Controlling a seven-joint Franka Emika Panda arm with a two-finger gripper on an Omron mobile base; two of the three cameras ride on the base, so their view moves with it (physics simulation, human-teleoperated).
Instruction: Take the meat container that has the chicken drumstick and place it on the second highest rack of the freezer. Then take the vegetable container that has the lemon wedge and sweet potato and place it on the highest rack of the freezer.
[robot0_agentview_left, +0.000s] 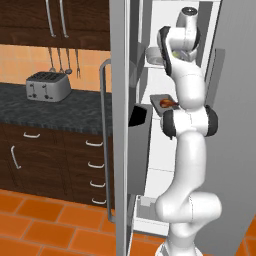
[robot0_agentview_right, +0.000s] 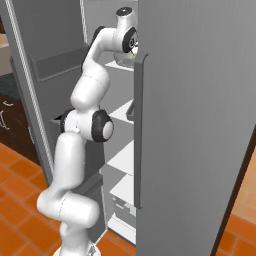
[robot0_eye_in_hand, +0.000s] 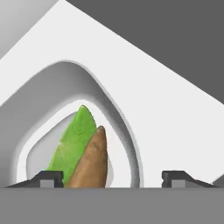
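The freezer (robot0_agentview_left: 120, 100) is seen as a tall grey cabinet with its door swung open, a long grey handle (robot0_agentview_left: 104, 140) running down the door's edge in the centre of the left base view. White flat racks (robot0_agentview_right: 122, 157) are stacked inside it, and much of the interior is blocked by the white arm. At the left of that view a dark speckled counter (robot0_agentview_left: 55, 112) is set over brown drawers, with one silver toaster (robot0_agentview_left: 48, 86) on it and four utensils (robot0_agentview_left: 64, 61) hung on the orange tiled wall above. One dark tray, the meat container (robot0_agentview_left: 161, 101), is seen on a rack at mid-height, with the brown chicken drumstick (robot0_agentview_left: 168, 104) in it. In the hand view one pale, rounded vegetable container (robot0_eye_in_hand: 127, 131) sits on a white rack, holding one green lemon wedge (robot0_eye_in_hand: 74, 140) and one brown tapered sweet potato (robot0_eye_in_hand: 92, 159) lying against each other. The claw (robot0_eye_in_hand: 112, 177) is spread wide, both tips at the lower edge, with nothing gripped.
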